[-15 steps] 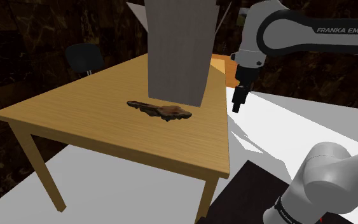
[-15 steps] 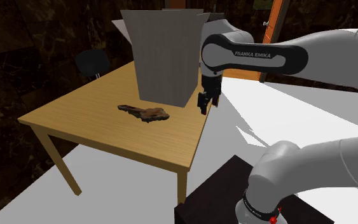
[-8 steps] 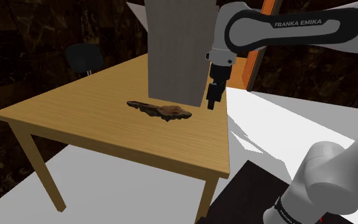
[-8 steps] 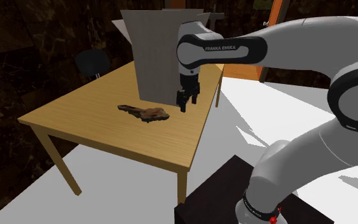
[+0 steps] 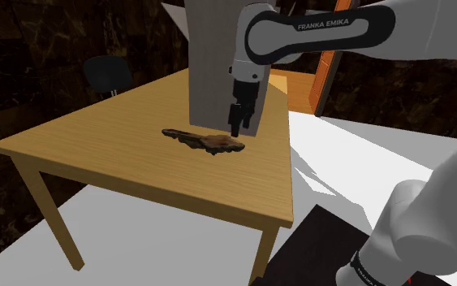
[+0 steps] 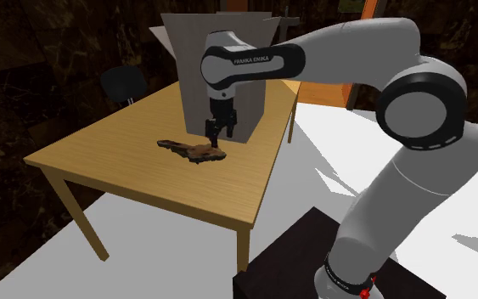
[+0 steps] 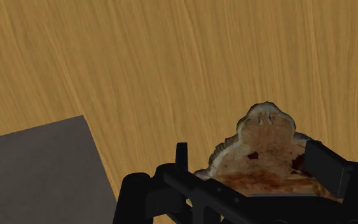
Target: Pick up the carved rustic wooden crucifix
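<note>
From my station I see the arm (image 5: pixel 316 32) reaching from its stand (image 5: pixel 320 244) out over the wooden table (image 5: pixel 121 158), the forearm lying roughly level and the wrist bent straight down. In the second exterior view it makes a high arch that ends in front of the tall grey box (image 6: pixel 186 85).

The gripper (image 5: pixel 235 126) points down at the tabletop, just in front of the box's lower edge and over the end of the crucifix (image 5: pixel 204 140) nearest the stand.

In the wrist view the gripper (image 7: pixel 247 153) has its black fingers (image 7: pixel 181 153) spread apart, with the pale, scalloped end of the crucifix (image 7: pixel 266 143) framed between them. The jaws are released and grasp nothing. I think the tips hang a little above the wood, but the angles are too poor for me to rule out contact.

The crucifix (image 6: pixel 194 150) is dark brown and lies flat on the table (image 6: pixel 143 174), just beside the foot of the box (image 5: pixel 214 73).
</note>
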